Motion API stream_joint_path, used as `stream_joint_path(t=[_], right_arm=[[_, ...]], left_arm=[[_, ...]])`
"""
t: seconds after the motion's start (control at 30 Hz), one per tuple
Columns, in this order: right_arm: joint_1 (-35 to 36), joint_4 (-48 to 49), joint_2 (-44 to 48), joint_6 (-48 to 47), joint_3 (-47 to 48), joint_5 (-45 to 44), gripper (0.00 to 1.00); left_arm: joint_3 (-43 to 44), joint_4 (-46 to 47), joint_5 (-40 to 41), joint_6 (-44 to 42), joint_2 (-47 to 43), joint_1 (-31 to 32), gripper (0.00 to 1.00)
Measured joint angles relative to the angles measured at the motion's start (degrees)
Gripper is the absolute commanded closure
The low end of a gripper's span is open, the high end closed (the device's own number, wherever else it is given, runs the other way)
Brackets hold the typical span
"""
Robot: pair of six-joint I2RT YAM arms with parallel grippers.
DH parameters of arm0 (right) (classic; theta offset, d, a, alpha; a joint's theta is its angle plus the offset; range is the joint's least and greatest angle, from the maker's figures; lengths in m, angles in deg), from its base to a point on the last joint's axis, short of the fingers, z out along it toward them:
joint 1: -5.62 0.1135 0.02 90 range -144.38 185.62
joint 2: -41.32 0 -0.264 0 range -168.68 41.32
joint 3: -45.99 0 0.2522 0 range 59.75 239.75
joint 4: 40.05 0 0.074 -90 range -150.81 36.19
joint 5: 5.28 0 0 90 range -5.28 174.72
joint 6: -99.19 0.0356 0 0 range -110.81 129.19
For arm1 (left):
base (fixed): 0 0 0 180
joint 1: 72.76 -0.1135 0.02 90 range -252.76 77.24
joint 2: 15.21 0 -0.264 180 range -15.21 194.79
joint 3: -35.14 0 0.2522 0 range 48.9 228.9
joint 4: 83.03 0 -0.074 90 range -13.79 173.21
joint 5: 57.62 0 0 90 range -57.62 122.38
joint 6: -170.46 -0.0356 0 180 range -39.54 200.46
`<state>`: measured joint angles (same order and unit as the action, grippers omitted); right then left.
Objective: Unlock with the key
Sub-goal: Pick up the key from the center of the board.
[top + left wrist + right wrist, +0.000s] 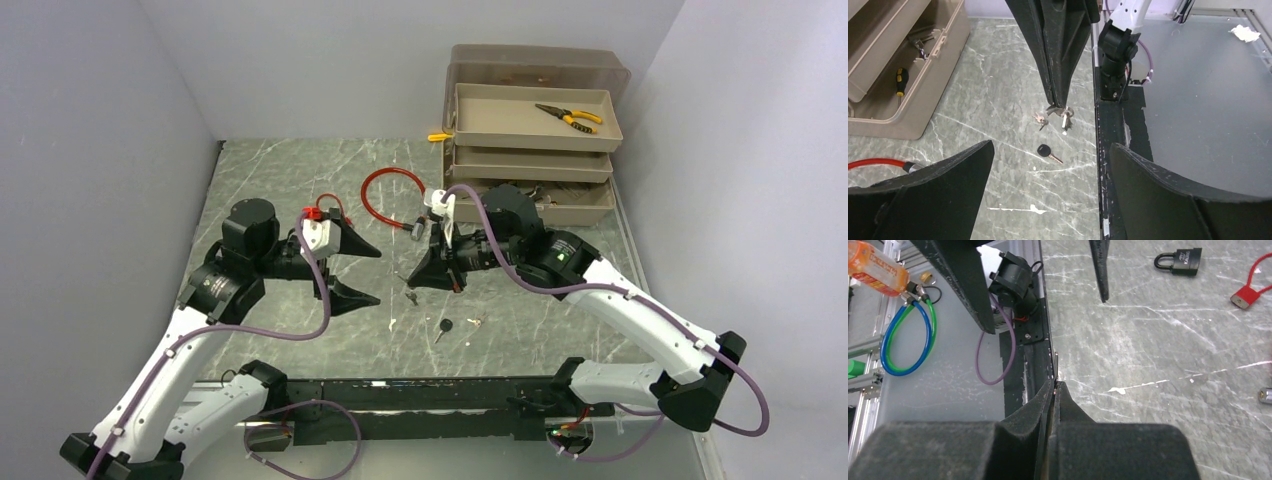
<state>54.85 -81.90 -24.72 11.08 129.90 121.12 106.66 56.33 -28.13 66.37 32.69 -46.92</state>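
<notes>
On the marbled table: my right gripper clenched on a silver key; my left gripper spread wide, grasping nothing

In the left wrist view the silver key hangs at my right fingertips; a black-headed key lies on the table at its 7 o'clock; a small key bunch sits just beside it at 9 o'clock; the black padlock lies at 1 o'clock in the right wrist view, well apart from my shut fingers; the red cable lock rests near the table's 12 o'clock in the top view.

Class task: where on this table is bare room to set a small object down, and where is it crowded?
Free: the marble between the back wall, left wall and red cable; also the strip between the loose keys and right arm. Crowded: between the left gripper and right gripper.
</notes>
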Motion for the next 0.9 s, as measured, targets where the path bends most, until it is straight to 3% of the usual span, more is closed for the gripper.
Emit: stream_joint_path(t=[0.43, 0.9], right_arm=[[1.86, -1.99, -0.55, -2.47, 1.86, -1.14, 1.0], [1.86, -2.54, -4.76, -3.23, 6.47, -1.7, 1.0]], left_arm=[[0.07, 0.9, -5.31, 2.84, 3.34, -0.92, 0.16], [5.29, -5.09, -3.58, 0.0, 6.21, -1.03, 0.01]])
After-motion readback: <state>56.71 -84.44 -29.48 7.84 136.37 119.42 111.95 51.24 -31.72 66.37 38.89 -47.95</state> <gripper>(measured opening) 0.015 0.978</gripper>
